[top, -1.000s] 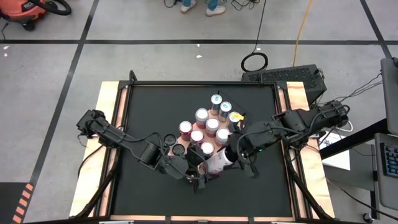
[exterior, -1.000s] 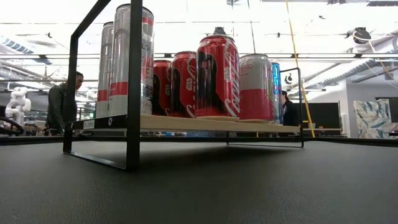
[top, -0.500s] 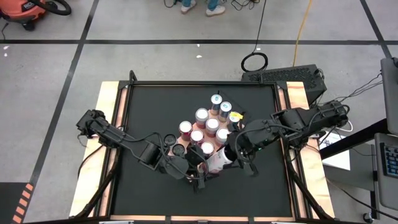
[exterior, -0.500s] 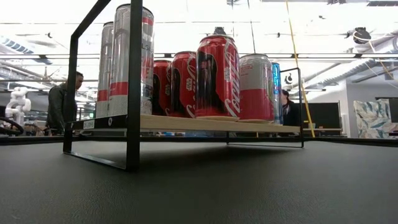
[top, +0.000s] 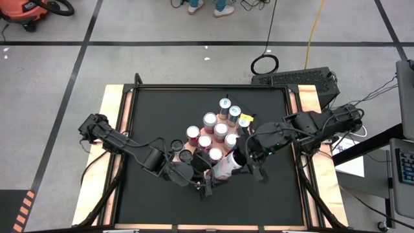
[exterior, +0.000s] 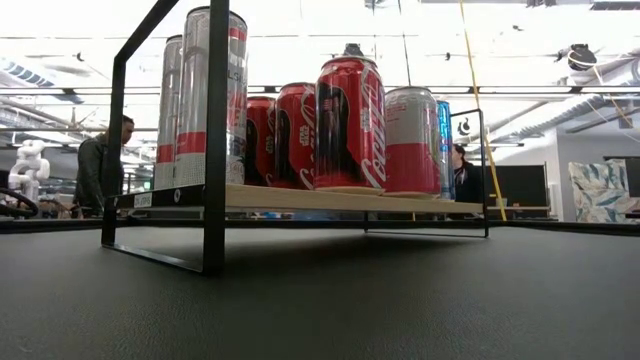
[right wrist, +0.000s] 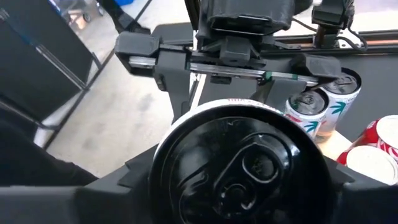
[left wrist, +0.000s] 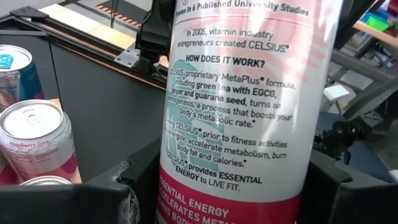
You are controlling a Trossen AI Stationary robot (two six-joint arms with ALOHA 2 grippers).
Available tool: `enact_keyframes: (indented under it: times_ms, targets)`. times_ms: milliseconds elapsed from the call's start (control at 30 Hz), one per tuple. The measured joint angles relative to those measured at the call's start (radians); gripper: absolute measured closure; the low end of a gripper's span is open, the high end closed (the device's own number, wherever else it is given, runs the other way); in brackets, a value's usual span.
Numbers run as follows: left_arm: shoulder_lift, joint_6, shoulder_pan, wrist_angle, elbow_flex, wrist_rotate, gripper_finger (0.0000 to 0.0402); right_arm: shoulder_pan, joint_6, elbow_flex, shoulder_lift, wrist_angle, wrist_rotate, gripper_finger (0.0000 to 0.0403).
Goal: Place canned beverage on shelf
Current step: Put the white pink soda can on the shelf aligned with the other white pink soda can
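Black tabletop point(top: 155, 116), two arms, one tall can passing between them at the shelf's near end.

From the left, the left gripper point(top: 206, 184) reaches in at the near middle of the table, its dark fingers point(left wrist: 115, 198) standing either side of the pink-and-white Celsius can point(top: 226, 167); whether they have clamped it cannot be told. Just right of it, the right gripper point(top: 240, 159) grips the same can around its top, the lid filling that wrist's view. The can lies tilted, its long axis slanting near-left to far-right, at the near edge of the shelf point(top: 186, 153), where other cans point(top: 209, 121) stand upright. Both grippers touch it; an upright spot lies just beyond, on the far-left side.
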Motion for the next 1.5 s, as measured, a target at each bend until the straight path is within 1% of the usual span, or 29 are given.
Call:
enact_keyframes:
  times_ms: [100, 333, 467, 600, 700, 833, 900, 967, 1133, 1333, 1400, 1500]
  targets:
    - [-0.006, 0.006, 0.0, 0.028, 0.0, -0.012, 0.0148, -0.001, 0.036, 0.001, -0.011, 0.003, -0.003, 0.0135]
    - [-0.011, 0.021, 0.001, 0.138, 0.0, -0.028, 0.0148, -0.008, 0.09, 0.001, -0.081, -0.008, -0.006, 0.0062]
    - [-0.011, 0.048, 0.001, 0.241, -0.001, -0.047, 0.0148, -0.008, 0.113, 0.001, -0.131, -0.022, -0.005, 0.0042]
    - [-0.012, 0.159, 0.006, 0.428, -0.001, -0.106, 0.0148, 0.017, 0.156, 0.0, -0.178, -0.107, 0.009, 0.004]
    - [-0.012, 0.221, 0.015, 0.548, -0.001, -0.146, 0.0148, 0.057, 0.17, 0.0, -0.198, -0.141, 0.065, 0.0039]
    - [-0.012, 0.289, 0.038, 0.671, 0.0, -0.188, 0.0148, 0.109, 0.17, 0.0, -0.199, -0.114, 0.147, 0.0039]
    - [-0.012, 0.315, 0.05, 0.722, 0.0, -0.195, 0.0148, 0.13, 0.176, 0.0, -0.195, -0.085, 0.208, 0.0039]
    - [-0.012, 0.333, 0.061, 0.769, 0.0, -0.196, 0.0148, 0.146, 0.181, -0.001, -0.194, -0.05, 0.241, 0.0039]
    - [-0.013, 0.347, 0.079, 0.883, 0.0, -0.193, 0.0148, 0.154, 0.149, -0.001, -0.186, 0.033, 0.265, 0.0039]
    - [-0.013, 0.396, 0.087, 0.99, 0.0, -0.191, 0.0148, 0.125, 0.152, -0.001, -0.19, 0.108, 0.263, 0.0039]
    - [-0.013, 0.414, 0.087, 1.019, 0.0, -0.19, 0.0148, 0.122, 0.16, -0.001, -0.19, 0.11, 0.255, 0.0039]
    - [-0.013, 0.423, 0.086, 1.044, 0.0, -0.189, 0.0148, 0.106, 0.174, -0.001, -0.19, 0.124, 0.204, 0.0039]
